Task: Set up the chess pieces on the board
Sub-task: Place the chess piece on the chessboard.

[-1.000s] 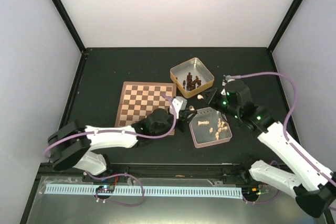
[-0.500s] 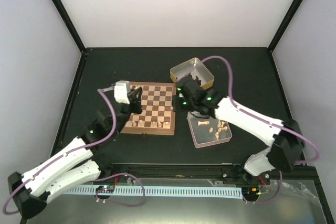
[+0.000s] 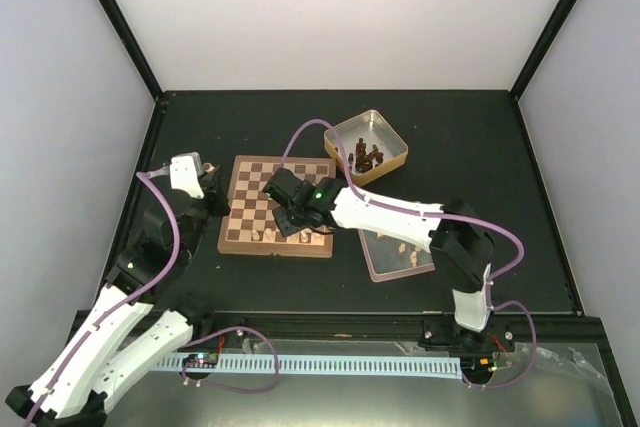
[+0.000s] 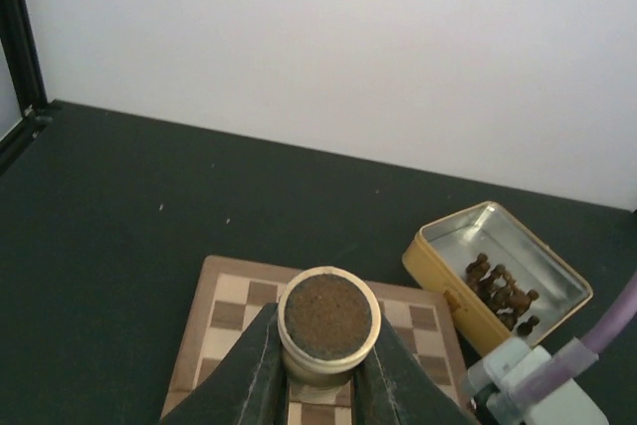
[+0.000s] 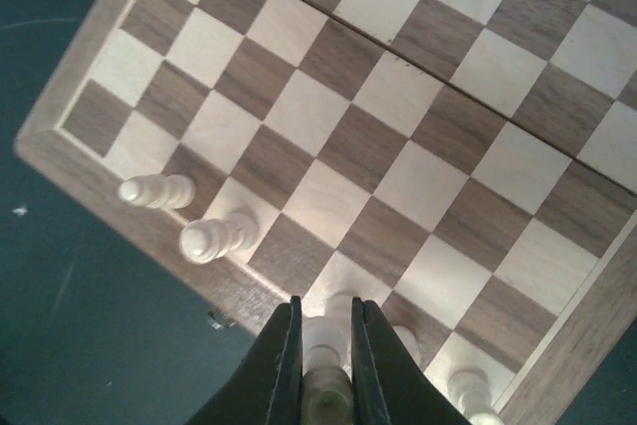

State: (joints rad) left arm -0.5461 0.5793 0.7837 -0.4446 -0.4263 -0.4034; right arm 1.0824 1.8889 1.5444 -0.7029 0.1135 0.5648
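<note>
Right fingers [image 5: 279, 365] clamped a pale piece [image 5: 324, 340] over the board [image 5: 398, 146], near row, axis pointing down at its square. Left fingers [image 4: 249, 380] clamped another piece [image 4: 328, 318] just left of board. Right arm nearer.

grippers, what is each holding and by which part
Left gripper: pale chess piece, pinched at its base, felt toward camera. Right gripper: another pale piece, part unclear.

1. You're working in a robotics lab test cell: plain white panels [image 3: 340, 17] set in black frame posts [image 3: 115, 22] wall it in.
2. Two robot arms [image 3: 390, 215] are bolted to a dark matte table [image 3: 480, 147], purple cables [image 3: 300, 133] exposed.
</note>
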